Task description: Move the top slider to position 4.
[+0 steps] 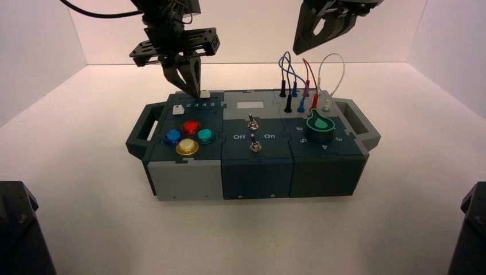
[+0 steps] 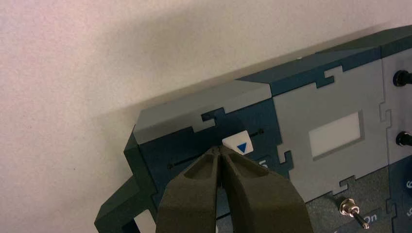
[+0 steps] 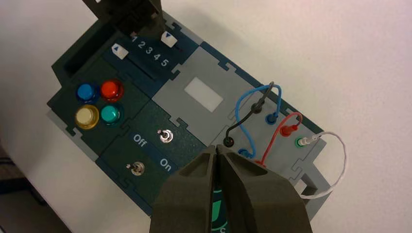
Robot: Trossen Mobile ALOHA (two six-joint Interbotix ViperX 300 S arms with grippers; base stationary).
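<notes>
The top slider [image 2: 239,144] is a small white knob with a blue triangle on a dark track at the box's back left. It also shows in the high view [image 1: 204,93] and in the right wrist view [image 3: 168,39], where it sits about level with the numeral 4. My left gripper [image 2: 219,149] is shut and empty, its tips down on the track and touching the knob's side [image 1: 192,87]. My right gripper [image 1: 304,48] is shut and empty, held high over the box's right part.
A second white slider knob [image 3: 119,50] sits at the left end of the lower track. Coloured buttons [image 1: 191,126], two toggle switches [image 1: 252,122], a green knob [image 1: 320,124] and looped wires [image 1: 295,74] fill the rest of the box.
</notes>
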